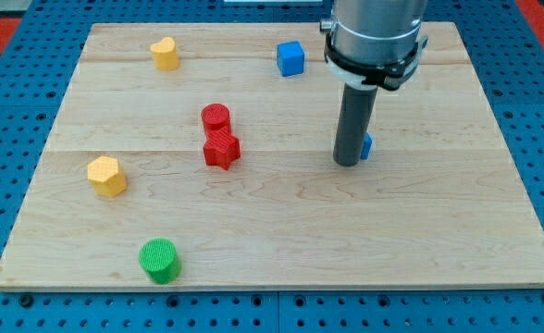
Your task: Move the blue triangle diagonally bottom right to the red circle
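Note:
The blue triangle [367, 146] lies right of the board's middle, mostly hidden behind my rod; only a small blue edge shows at the rod's right side. My tip [347, 163] rests on the board touching or just in front of it, on its left. The red circle [216, 117] stands left of centre, far to the left of the tip, with a red star [222, 149] touching it just below.
A blue cube [290, 58] sits near the top edge, up and left of the rod. A yellow heart [165, 53] is at top left, a yellow hexagon [107, 176] at the left, a green circle [159, 260] at bottom left. The wooden board [420, 240] ends at blue pegboard.

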`<state>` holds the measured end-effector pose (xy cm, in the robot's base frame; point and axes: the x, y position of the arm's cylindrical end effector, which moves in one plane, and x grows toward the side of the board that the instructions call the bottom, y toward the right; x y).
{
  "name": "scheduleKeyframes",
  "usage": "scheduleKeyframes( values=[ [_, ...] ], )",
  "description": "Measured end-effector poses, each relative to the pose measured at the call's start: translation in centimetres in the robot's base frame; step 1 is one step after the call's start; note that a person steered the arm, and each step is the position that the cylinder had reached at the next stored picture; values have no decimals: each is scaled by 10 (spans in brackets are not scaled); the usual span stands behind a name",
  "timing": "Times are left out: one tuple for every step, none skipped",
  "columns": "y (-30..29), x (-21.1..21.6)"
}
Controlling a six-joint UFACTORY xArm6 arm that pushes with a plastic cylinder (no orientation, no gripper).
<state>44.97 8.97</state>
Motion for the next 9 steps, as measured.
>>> scheduleKeyframes(
  values=[
    [2,-14],
    [-70,-10],
    [-120,-23],
    [-153,-37],
    [-204,-50],
    [-175,-70],
    [-182,-90],
    [-233,-73],
    [-266,-56]
  ],
)
